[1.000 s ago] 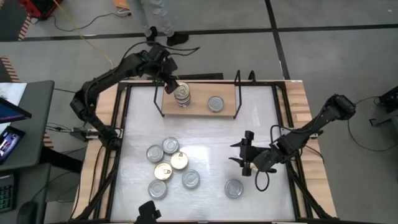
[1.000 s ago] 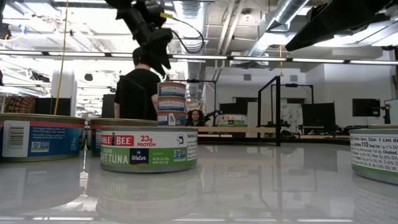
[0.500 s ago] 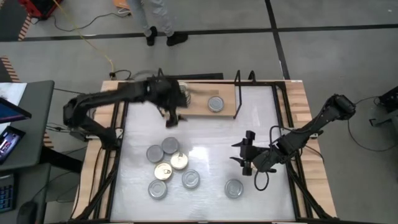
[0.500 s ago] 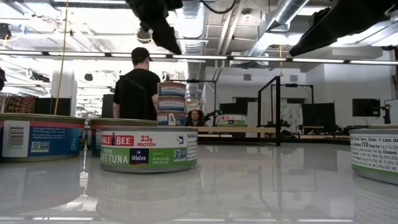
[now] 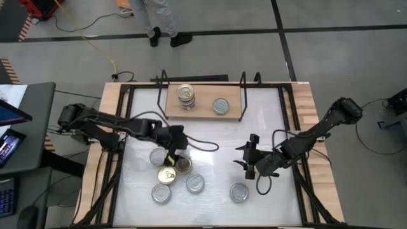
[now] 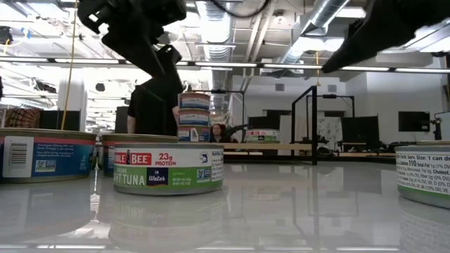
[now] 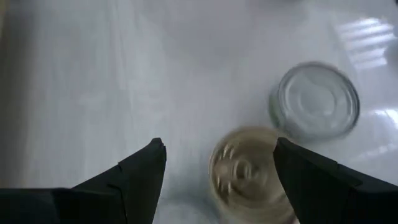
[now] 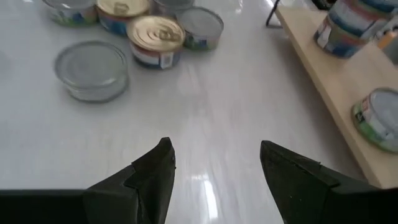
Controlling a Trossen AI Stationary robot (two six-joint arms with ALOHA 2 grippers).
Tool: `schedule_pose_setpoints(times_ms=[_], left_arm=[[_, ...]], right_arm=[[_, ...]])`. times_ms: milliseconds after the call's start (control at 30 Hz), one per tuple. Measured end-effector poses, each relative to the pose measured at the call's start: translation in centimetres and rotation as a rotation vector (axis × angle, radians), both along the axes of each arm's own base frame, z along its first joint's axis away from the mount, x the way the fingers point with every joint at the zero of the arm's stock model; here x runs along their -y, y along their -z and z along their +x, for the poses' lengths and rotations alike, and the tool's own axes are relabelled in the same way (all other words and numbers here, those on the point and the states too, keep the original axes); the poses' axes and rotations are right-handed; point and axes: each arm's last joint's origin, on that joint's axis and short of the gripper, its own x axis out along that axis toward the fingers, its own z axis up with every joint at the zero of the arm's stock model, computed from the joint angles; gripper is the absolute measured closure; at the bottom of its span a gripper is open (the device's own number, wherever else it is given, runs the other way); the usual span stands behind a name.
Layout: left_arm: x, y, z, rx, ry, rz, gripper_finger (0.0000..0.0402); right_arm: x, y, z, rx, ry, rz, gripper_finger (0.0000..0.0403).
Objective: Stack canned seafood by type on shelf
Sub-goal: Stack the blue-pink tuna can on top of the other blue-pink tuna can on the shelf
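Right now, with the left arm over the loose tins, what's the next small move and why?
Probably lower the left end effector onto the gold-topped round tin below it. Its fingers stand open and empty, with that tin partly between them in the left wrist view, a silver-topped tin close beside. The light-wood shelf already carries a stack of tins. The right end effector waits open over bare table.

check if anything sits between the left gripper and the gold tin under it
Nothing visible does. The left gripper hangs open over the gold-topped tin, with bare tabletop around it. A silver-topped tin stands close beside it but not between the fingers.
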Motion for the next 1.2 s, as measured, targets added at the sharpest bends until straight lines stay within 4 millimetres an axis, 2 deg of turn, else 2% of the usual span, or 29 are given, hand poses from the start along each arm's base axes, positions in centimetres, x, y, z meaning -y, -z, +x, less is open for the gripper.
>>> schedule_pose_setpoints(times_ms=[167,300,500,633,733,900,1133,1200], left_arm=[[1.9,2.0,0.0,0.18,0.078,0.026,0.0116],[2.2,3.4,-0.3,0.28,0.092,0.031,0.0116],[2.4,4.7,-1.0,0.355,0.104,0.029,0.0116],[2.1,4.8,-1.0,0.348,-0.026,0.022,0.0116],[2.0,4.8,-1.0,0.344,-0.088,-0.004,0.0116],[2.0,4.8,-1.0,0.349,-0.084,-0.002,0.0116],[2.4,4.9,-1.1,0.343,-0.064,-0.001,0.0116],[2.7,4.9,-1.1,0.343,-0.013,-0.006,0.0116]], right_arm=[[0.7,1.7,1.5,-0.108,0.024,0.06,0.0138],[1.0,0.6,2.2,-0.213,0.07,0.209,0.0138],[1.4,-0.8,1.1,-0.481,0.26,0.227,0.0145],[1.5,-1.4,0.5,-0.596,0.376,0.278,0.0153],[1.6,-1.0,0.0,-0.704,0.405,0.32,0.0161],[1.5,-0.4,-0.6,-0.824,0.404,0.413,0.0176],[1.9,-0.5,-1.1,-0.865,0.437,0.371,0.0194],[2.0,-0.5,-1.1,-0.855,0.425,0.34,0.0199]])
